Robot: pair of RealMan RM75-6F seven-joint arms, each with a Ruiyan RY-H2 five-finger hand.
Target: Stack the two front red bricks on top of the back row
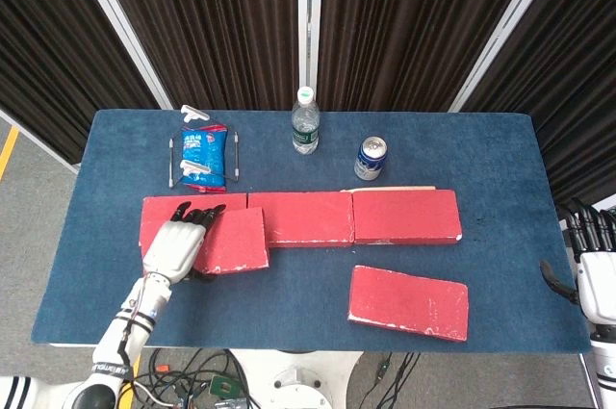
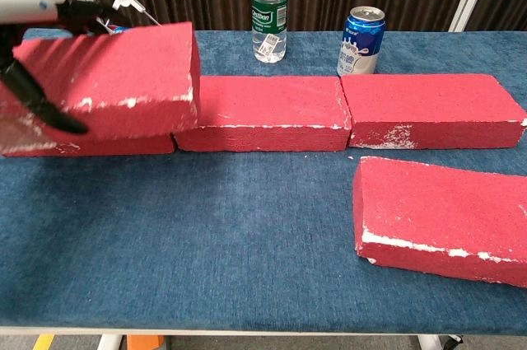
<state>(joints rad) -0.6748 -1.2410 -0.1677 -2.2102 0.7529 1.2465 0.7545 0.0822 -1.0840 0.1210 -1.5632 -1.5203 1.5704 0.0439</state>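
The left hand grips the lifted brick above the back row's left end; one-sided hold, so it may tip or land askew; the right hand hangs empty, fingers apart, well right of the row.

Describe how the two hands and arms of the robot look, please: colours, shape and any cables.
The left hand has a silver-white shell on its back and black fingers. Its slim forearm is white and grey with dark bands. The right hand, at the frame edge, has the same white body and black fingers. Thin red wires show along the left wrist and forearm.
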